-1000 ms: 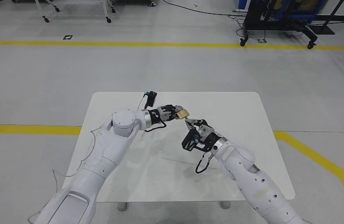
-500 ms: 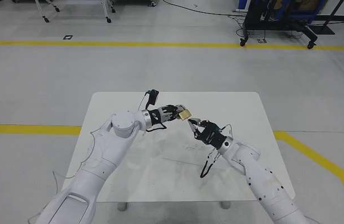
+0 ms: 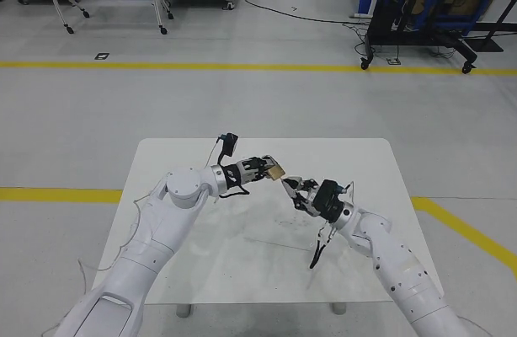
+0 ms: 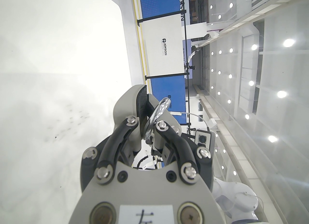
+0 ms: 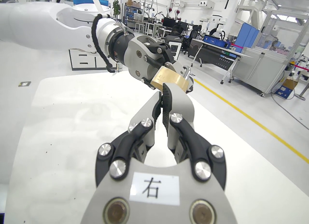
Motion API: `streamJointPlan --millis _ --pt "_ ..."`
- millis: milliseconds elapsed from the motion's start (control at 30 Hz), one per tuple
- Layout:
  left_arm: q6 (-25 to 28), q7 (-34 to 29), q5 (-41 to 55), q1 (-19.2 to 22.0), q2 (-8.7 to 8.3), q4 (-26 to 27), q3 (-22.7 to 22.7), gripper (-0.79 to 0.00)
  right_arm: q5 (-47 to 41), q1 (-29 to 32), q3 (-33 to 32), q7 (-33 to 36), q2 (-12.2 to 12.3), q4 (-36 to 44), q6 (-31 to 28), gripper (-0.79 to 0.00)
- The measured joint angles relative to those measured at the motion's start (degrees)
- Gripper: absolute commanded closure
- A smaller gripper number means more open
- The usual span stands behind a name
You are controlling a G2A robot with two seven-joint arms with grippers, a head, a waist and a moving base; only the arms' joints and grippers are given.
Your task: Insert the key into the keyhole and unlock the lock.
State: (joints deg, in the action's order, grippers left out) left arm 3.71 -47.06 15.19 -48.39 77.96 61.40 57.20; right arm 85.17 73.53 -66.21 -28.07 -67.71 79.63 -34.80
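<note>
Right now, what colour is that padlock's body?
The padlock is brass-gold, with a silvery shackle; the right wrist view shows it best.

lock [image 5: 170,78] just ahead of right tool [image 5: 163,92], small gap

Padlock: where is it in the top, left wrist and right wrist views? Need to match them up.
Top view: brass padlock held over the white table, near its middle, in the left gripper.
Left wrist view: its silver shackle pokes out between that gripper's fingers.
Right wrist view: its brass body sits just beyond the right gripper.
Shared landmark: the left gripper clamped on it.
</note>
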Motion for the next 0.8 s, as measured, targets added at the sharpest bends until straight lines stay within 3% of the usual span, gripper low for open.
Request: streamJointPlan --millis 33,67,133,167,267,567,600,633,667,800 --pt "0.0 0.0 0.0 0.0 -0.01 0.0 0.0 0.0 1.0 0.3 -0.1 -0.1 0.1 0.5 0.8 -0.015" --pt "0.0 -0.1 0.0 -0.1 -0.01 0.1 0.1 0.0 2.3 0.8 -0.2 -0.2 0.2 1.3 1.9 -0.151" --pt "-0.1 -0.1 0.3 -0.1 -0.01 0.1 0.1 0.0 4.4 1.5 -0.4 -0.4 0.4 2.6 3.6 -0.326" --pt "-0.2 -0.2 0.6 -0.2 -0.01 0.1 0.2 0.0 5.8 2.1 -0.6 -0.4 0.5 3.5 5.0 -0.369" --pt "-0.3 -0.5 1.4 -0.2 0.02 0.0 0.4 0.0 9.4 3.7 -1.2 0.0 0.8 5.9 8.7 -0.409" --pt "-0.6 -1.9 2.6 0.0 0.06 -0.5 0.6 0.0 19.1 8.0 -2.5 5.2 1.6 12.3 16.1 -0.397" --pt "-0.6 -2.0 2.6 0.0 0.06 -0.5 0.6 0.0 20.7 8.2 -2.4 6.3 1.6 12.9 17.2 -0.505" --pt "-0.6 -2.2 2.7 0.0 0.07 -0.6 0.5 0.0 22.4 8.5 -2.2 7.4 1.6 13.6 18.3 -0.557" --pt "-0.5 -2.5 2.8 0.1 0.08 -0.7 0.5 0.0 24.1 9.0 -1.9 8.5 1.6 14.5 19.6 -0.785" --pt "-0.4 -3.3 2.6 0.3 0.09 -0.9 0.3 0.0 22.1 10.1 -2.9 4.0 2.0 15.7 17.4 -0.785"
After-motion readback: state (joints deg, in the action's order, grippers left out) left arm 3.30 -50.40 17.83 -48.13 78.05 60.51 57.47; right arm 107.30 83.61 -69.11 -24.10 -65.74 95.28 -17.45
